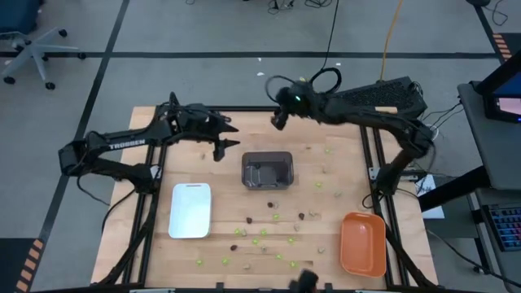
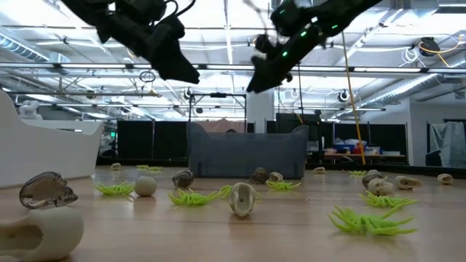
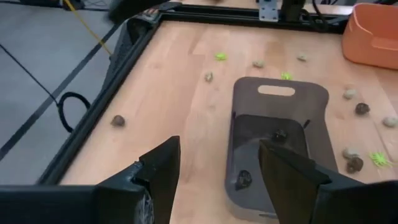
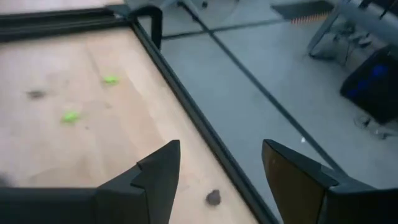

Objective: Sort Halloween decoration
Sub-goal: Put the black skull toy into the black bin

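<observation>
My left hand (image 1: 221, 146) hangs half open and empty just beside the grey tray (image 1: 268, 170); my right hand (image 1: 279, 120), also open and empty, hovers at the counter's (image 1: 342, 195) far edge. The Halloween decoration (image 1: 262, 236) lies scattered mostly nearer the front, beyond the tray from both hands, so either arm must reach forward, and neither is clearly closer.

You have a light wooden table (image 1: 220, 175) with a black frame, and three trays lie on it: a white tray (image 1: 190, 210) toward the left arm's side, a dark grey tray (image 1: 267, 170) near the middle, and an orange tray (image 1: 363, 243) at the near corner on the right arm's side. Scattered over the bare wood between and beside them you see the Halloween decoration (image 1: 264, 232), small lime-green, dark and pale tan trinkets, most of them clustered in front of the grey tray, a few near the far edge
</observation>
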Tool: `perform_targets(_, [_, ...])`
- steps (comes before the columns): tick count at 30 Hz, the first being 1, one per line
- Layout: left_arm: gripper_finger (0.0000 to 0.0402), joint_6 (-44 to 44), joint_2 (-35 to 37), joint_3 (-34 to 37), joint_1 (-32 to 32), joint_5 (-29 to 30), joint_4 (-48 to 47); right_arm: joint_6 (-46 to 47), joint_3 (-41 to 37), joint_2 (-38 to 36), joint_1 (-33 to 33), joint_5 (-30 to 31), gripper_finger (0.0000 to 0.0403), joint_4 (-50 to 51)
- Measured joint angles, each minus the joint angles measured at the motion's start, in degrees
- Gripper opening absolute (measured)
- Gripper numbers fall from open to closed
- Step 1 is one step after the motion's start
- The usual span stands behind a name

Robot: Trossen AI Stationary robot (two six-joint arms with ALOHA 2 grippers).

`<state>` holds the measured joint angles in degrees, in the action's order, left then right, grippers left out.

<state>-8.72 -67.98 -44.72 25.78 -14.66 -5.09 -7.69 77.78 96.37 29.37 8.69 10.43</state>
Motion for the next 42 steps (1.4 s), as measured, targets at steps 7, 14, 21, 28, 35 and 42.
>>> perform_targets(7, [0.0215,3.86,0.6,8.03,-2.83,0.35,8.47,-4.97,12.55,13.69,5.46,-5.39,0.0217,13.11])
perform_targets(14, [0.0215,5.41,0.58,9.52,-4.75,1.78,9.61,-3.78,13.23,19.57,7.36,-8.76,0.0217,11.44])
perform_targets(21, [0.0215,5.49,0.58,9.58,-6.27,3.49,10.76,-0.4,13.22,24.6,7.21,-1.83,0.0217,11.32])
perform_targets(28, [0.0215,5.5,0.58,9.58,-7.31,5.7,10.79,1.53,13.25,25.51,7.69,-7.46,0.0216,9.98])
perform_targets(35, [0.0215,5.5,0.17,9.58,-7.33,7.04,12.26,2.56,13.25,25.79,7.82,-8.53,0.021,9.5])
perform_targets(42, [0.0215,5.53,-0.31,9.58,-7.54,7.11,12.92,2.43,13.25,25.73,7.85,-10.2,0.021,8.57])
